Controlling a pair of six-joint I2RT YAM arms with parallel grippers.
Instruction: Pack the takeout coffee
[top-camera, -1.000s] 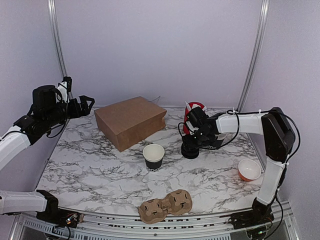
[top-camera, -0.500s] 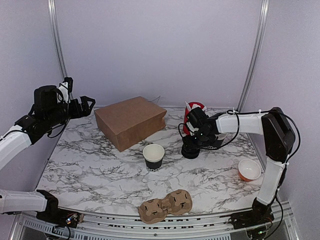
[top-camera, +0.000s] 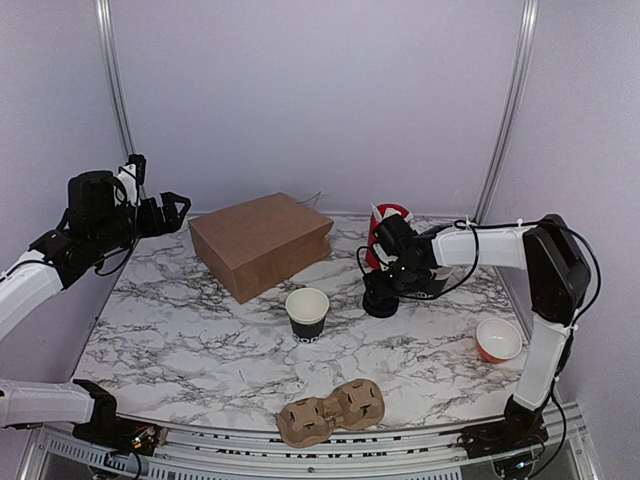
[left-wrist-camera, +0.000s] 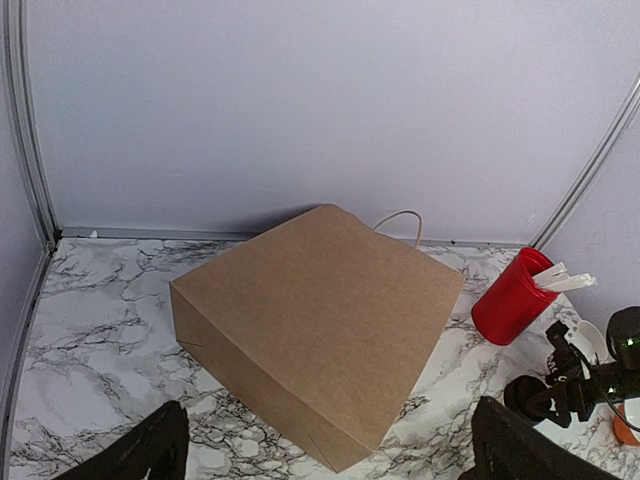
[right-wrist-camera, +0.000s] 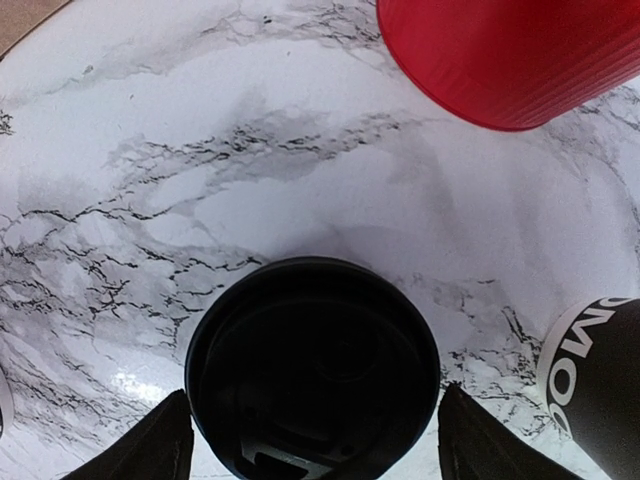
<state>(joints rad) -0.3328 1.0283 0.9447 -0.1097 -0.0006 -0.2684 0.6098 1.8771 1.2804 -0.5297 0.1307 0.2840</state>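
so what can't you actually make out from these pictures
- Grip: the right wrist view's bottom edge cuts off the right gripper, which straddles a loose black cup lid. The arm covers it in the top view, so contact is unclear.
- Paper bag: its mouth faces away in the top and left wrist views, so open or folded is unknown.
- Open cup: the lettering is too small in the top view and cut off by the right wrist view's left edge.
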